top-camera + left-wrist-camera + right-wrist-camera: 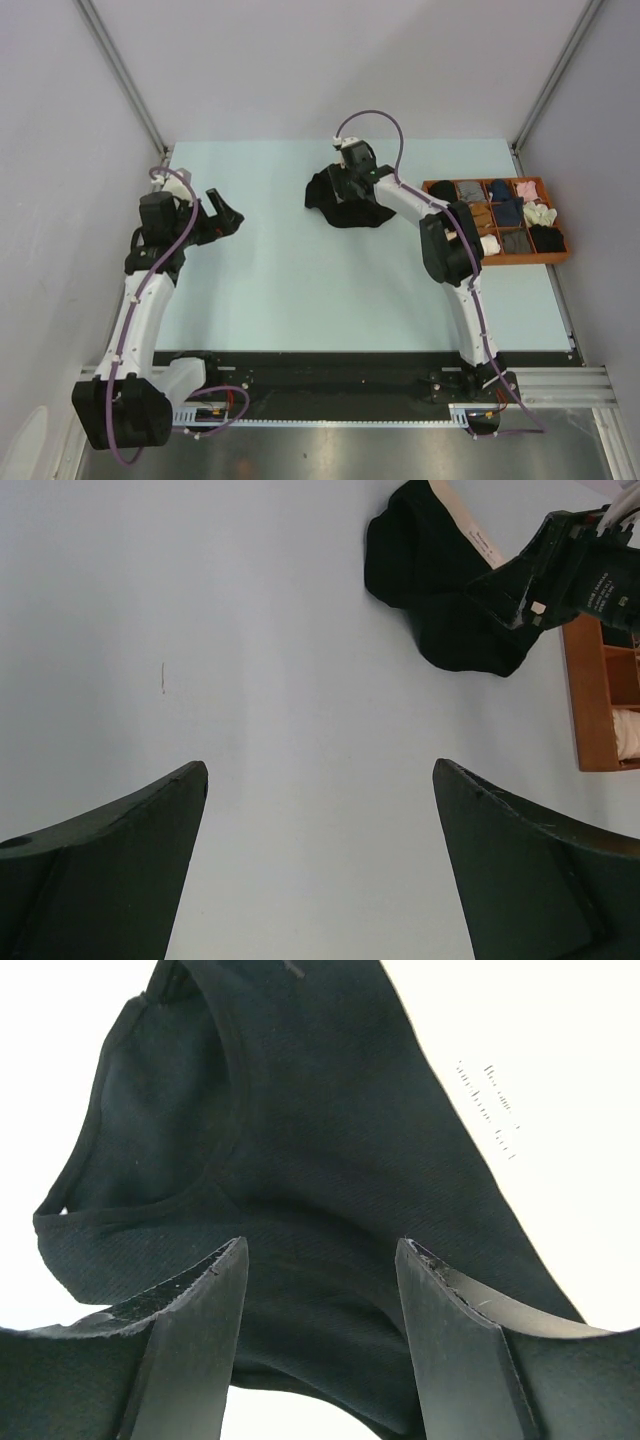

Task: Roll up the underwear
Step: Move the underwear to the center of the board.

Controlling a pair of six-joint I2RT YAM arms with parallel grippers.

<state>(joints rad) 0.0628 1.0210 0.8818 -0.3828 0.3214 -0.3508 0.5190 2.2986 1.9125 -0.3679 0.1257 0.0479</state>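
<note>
Overhead, we see the black underwear (322,197) lying crumpled on the pale counter (300,300), toward the far edge and near the middle. The right tool (350,195) hangs directly over it, and the right arm covers the garment's right part, so that side is hidden from us. The left tool (222,215) sits well apart to the left, above the counter, with its jaws spread. To the right of the underwear, near but apart, lies an orange-brown tray (530,259) whose compartments hold folded garments (505,212) in black, grey, blue and pale colours; the right arm's elbow crosses in front of the tray's left end

From the left wrist, we see the fingers (120,870) of the left tool (320,850) wide apart, with pale counter showing between them. Far ahead lies the black underwear (420,560), its pale waistband (465,525) turned up, the right tool (510,590) on its right side, and a corner of the tray (585,680) just beyond

From the right wrist, we see the right tool (320,1330) with its fingers (195,1340) moderately apart. Flat black fabric of the underwear (300,1160) fills the gap, and nothing is pinched. We cannot tell whether the tips touch the cloth. The waistband (480,1090), with small lettering, runs along the garment's right edge
</note>
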